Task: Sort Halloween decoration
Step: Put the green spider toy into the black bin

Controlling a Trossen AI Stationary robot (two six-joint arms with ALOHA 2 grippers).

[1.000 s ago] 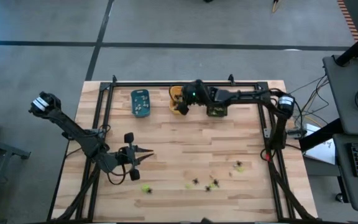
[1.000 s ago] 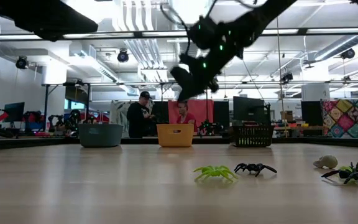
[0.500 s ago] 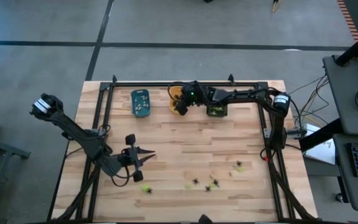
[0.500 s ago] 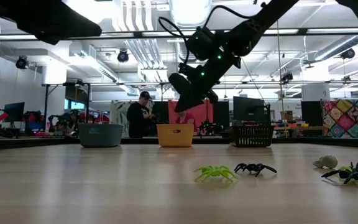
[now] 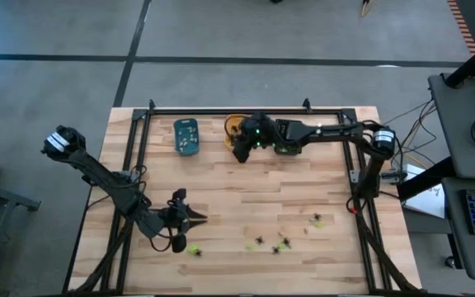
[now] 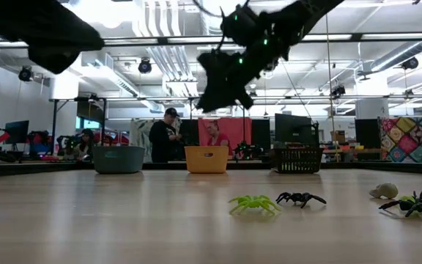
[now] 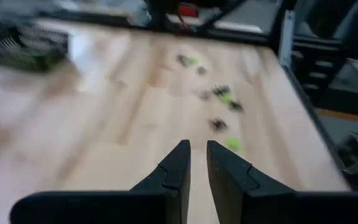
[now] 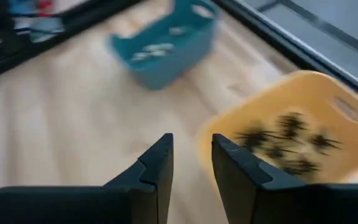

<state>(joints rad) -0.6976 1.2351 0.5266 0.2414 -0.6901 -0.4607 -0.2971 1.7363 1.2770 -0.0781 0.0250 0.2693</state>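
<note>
Small plastic spiders lie loose near the table's front edge: a yellow-green one (image 5: 194,250), black ones (image 5: 260,241) and a black and green cluster (image 5: 283,244). The low view shows a green spider (image 6: 255,204), a black one (image 6: 300,198) and a pale skull (image 6: 384,191). My left gripper (image 5: 200,219) hovers over the front left of the table, its fingers (image 7: 180,163) a narrow gap apart and empty. My right gripper (image 5: 242,150) hangs open and empty by the near edge of the orange tray (image 8: 291,106), which holds black spiders (image 8: 284,146).
Three small trays stand in a row at the far edge: blue (image 5: 186,136) with pale figures, orange (image 5: 232,125), and black (image 5: 289,148) partly under the right arm. A black frame (image 5: 221,110) borders the table. People stand in the room behind.
My right gripper has dipped toward the orange tray, then risen again and drawn a little toward the table's near edge. My left gripper has moved toward the near edge, sunk slightly and rolled about its own axis. The spiders on the table have stayed where they were.
</note>
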